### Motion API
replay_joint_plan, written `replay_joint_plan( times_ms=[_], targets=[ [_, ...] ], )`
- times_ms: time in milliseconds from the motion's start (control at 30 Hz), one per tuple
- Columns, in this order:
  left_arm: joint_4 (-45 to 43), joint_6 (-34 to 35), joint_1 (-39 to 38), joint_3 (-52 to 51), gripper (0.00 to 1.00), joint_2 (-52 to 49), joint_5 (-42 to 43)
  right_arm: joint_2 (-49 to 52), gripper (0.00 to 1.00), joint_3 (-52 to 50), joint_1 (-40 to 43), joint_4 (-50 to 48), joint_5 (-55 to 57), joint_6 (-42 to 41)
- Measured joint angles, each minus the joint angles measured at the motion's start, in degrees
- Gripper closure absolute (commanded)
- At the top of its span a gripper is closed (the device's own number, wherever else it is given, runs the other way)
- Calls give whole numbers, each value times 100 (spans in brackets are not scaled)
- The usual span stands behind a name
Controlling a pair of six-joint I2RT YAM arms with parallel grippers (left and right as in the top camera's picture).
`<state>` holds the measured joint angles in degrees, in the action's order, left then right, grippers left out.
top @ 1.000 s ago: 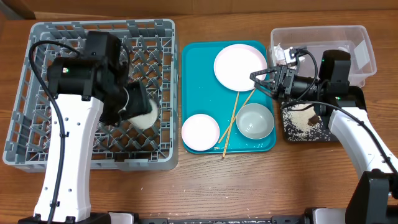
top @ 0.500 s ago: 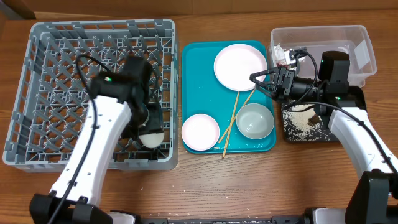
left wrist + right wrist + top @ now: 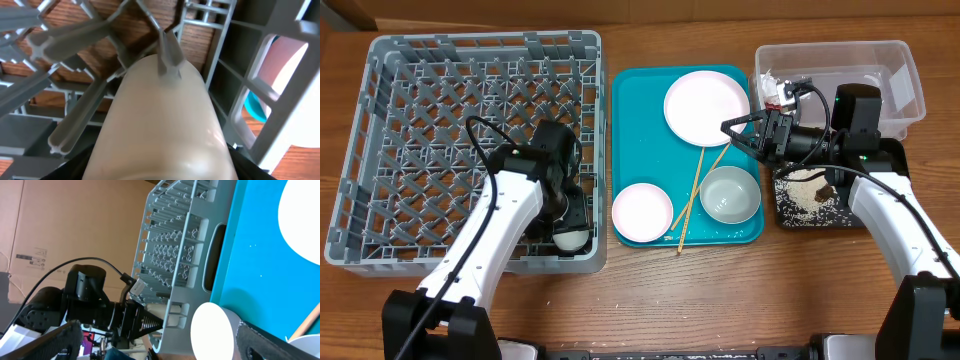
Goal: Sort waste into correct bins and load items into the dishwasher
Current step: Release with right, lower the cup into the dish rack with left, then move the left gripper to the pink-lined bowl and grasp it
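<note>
The left gripper (image 3: 569,224) is clamped on the small white cup (image 3: 160,125) at the front-right corner of the grey dish rack (image 3: 480,42), while the right gripper (image 3: 738,136) hangs wide open over the right edge of the teal tray (image 3: 640,130).

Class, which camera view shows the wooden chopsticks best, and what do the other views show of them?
The overhead view: both chopsticks lie full length on the teal tray. The right wrist view catches only one end at its lower right edge; the left wrist view shows none.
</note>
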<state>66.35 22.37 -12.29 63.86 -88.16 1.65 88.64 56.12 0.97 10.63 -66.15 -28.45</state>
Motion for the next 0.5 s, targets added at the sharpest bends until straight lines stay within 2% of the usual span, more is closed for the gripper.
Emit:
replay_joint_plan(
  times_ms=[100,167,233,300,333,367,400,500],
  targets=[
    [-48,13,0,-9,34,0,2,0,10,0,2,-4,28,17],
    [-79,15,0,-9,34,0,4,0,9,0,2,-4,37,24],
    [-83,15,0,-7,33,0,31,-2,1,0,2,-7,44,24],
    [-15,9,0,61,30,0,81,-22,0,0,9,33,61,39],
    [44,-4,0,136,27,0,116,-57,0,0,13,107,94,28],
    [140,-15,0,232,19,0,136,-116,0,0,17,205,142,24],
    [269,-31,0,387,15,-2,164,-225,0,0,22,326,223,24],
    [656,-181,0,883,10,-2,219,-772,0,-2,66,750,516,94]
  ],
)
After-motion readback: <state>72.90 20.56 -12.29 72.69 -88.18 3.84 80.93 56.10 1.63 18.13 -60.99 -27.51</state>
